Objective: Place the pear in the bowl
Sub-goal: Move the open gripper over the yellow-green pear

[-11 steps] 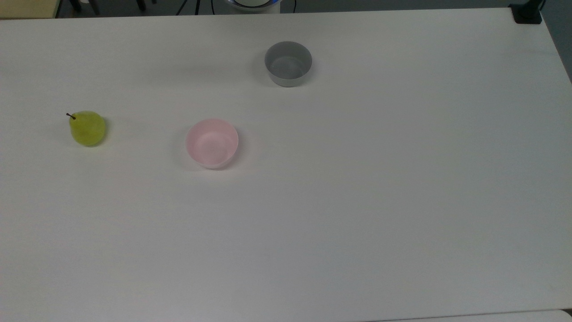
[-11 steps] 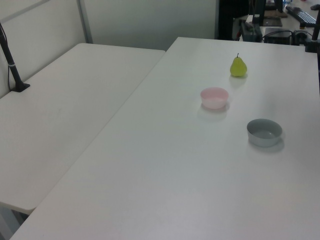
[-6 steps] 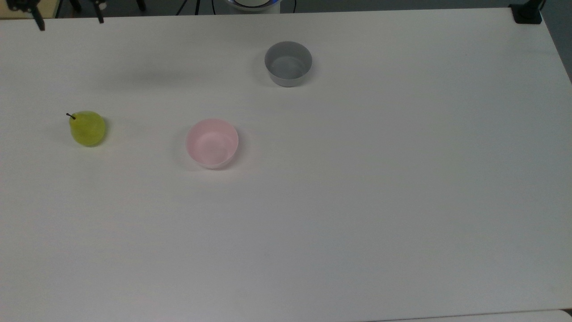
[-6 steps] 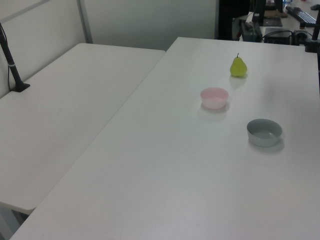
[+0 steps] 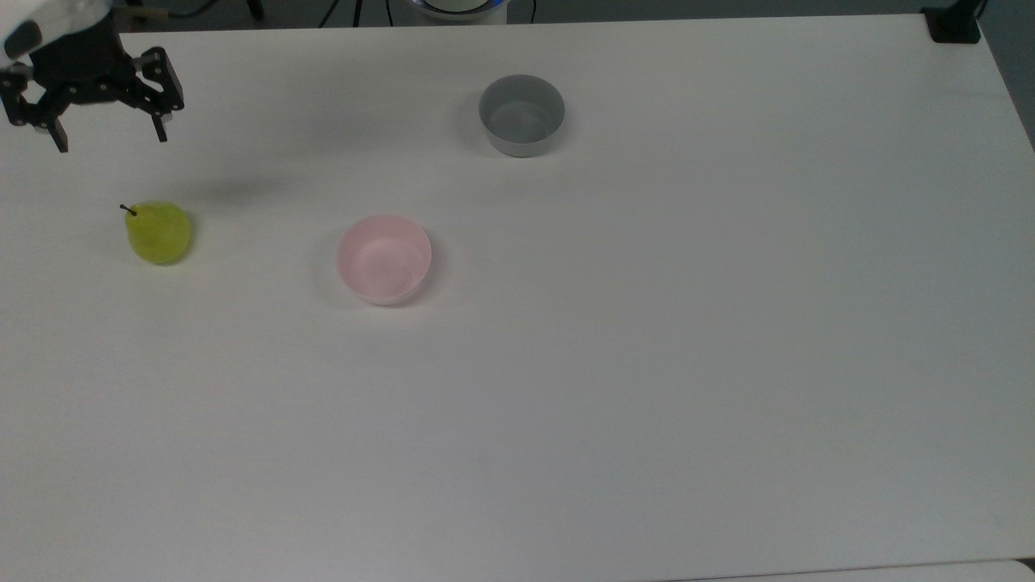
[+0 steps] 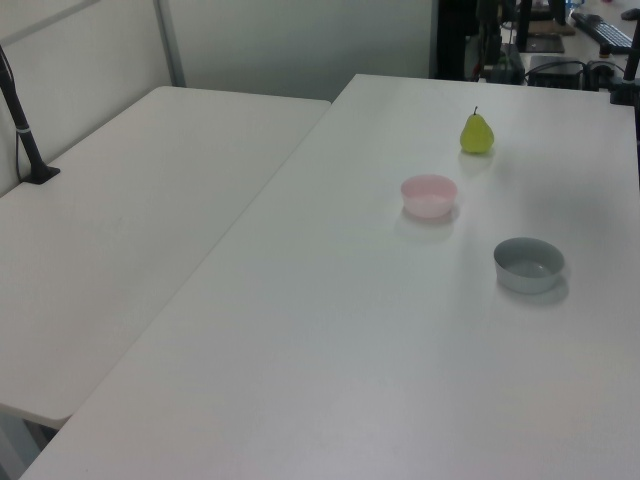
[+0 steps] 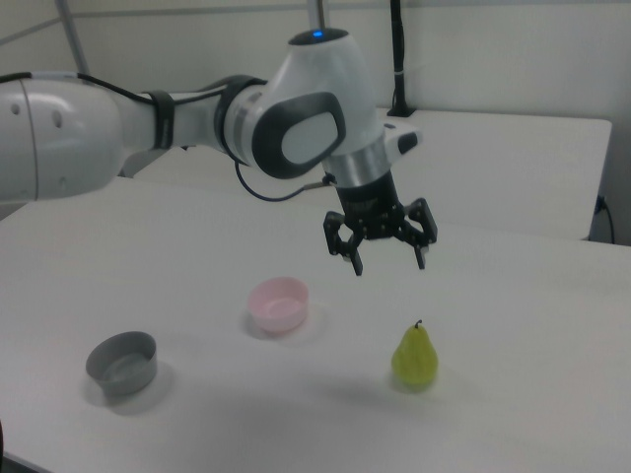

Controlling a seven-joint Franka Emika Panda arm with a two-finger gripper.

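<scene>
The yellow-green pear (image 5: 158,233) (image 6: 477,134) (image 7: 415,357) stands upright on the white table (image 5: 647,364), stem up, at the top view's left. The pale pink bowl (image 5: 383,259) (image 6: 429,195) (image 7: 278,304) sits to its right in the top view, with nothing inside. My gripper (image 5: 109,139) (image 7: 388,265) hangs open in the air, well above the table and beyond the pear, its black fingers pointing down with nothing between them.
A grey bowl (image 5: 521,115) (image 6: 528,265) (image 7: 122,363) stands apart from the pink one, toward the top view's upper middle. A second white table (image 6: 130,220) adjoins on the left view's left. A black clamp post (image 5: 954,23) sits at the top view's far right corner.
The gripper has come into the top view from the upper left corner and moved down toward the pear. Pear and both bowls have not moved.
</scene>
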